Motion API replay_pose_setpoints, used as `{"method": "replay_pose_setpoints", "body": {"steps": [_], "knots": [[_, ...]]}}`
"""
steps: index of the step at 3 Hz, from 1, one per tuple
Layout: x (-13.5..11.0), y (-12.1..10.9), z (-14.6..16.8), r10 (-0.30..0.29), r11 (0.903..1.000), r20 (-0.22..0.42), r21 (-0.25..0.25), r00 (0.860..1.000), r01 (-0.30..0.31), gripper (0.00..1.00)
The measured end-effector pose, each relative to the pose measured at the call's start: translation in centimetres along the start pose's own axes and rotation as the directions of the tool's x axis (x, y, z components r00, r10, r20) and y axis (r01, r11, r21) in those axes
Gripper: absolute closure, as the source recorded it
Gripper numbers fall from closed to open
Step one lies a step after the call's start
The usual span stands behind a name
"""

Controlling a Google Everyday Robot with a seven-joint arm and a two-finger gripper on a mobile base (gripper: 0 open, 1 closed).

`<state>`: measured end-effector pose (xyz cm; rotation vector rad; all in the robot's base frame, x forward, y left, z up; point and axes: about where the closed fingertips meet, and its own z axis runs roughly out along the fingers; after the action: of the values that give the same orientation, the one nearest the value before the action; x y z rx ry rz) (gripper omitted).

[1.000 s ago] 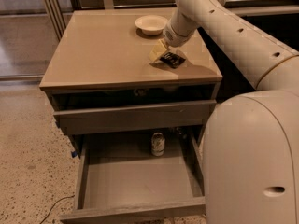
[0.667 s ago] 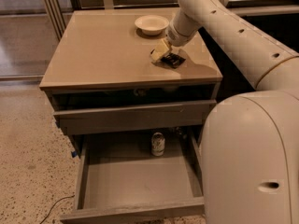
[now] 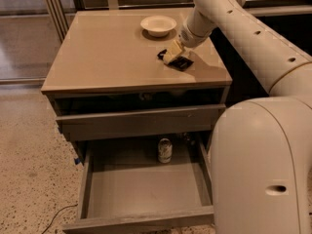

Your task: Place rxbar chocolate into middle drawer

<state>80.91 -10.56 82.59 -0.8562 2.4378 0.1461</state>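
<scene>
The rxbar chocolate, a flat black bar, lies on the cabinet top near its right edge. My gripper is down on the bar's left end, touching it, with the arm reaching in from the upper right. The middle drawer is pulled far out below, its grey tray open toward me.
A white bowl sits at the back of the cabinet top. A small can with a pale label stands at the back of the open drawer. Another grey drawer above it is nearly closed. My robot's white body fills the lower right.
My gripper has shifted slightly right at the bar. The bar stays on the cabinet top, and the drawers have not moved.
</scene>
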Motion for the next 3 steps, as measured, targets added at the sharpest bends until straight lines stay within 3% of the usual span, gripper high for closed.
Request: {"method": "replay_pose_setpoints", "body": {"steps": [1, 2, 3], "knots": [[-0.1, 0.6, -0.8, -0.024, 0.9986, 0.005, -0.046, 1.0, 0.024, 0.23], [-0.2, 2.0, -1.2, -0.048, 0.9915, 0.005, -0.121, 0.999, 0.048, 0.24], [-0.3, 2.9, -1.3, -0.062, 0.9852, 0.002, -0.16, 0.998, 0.062, 0.24]]}}
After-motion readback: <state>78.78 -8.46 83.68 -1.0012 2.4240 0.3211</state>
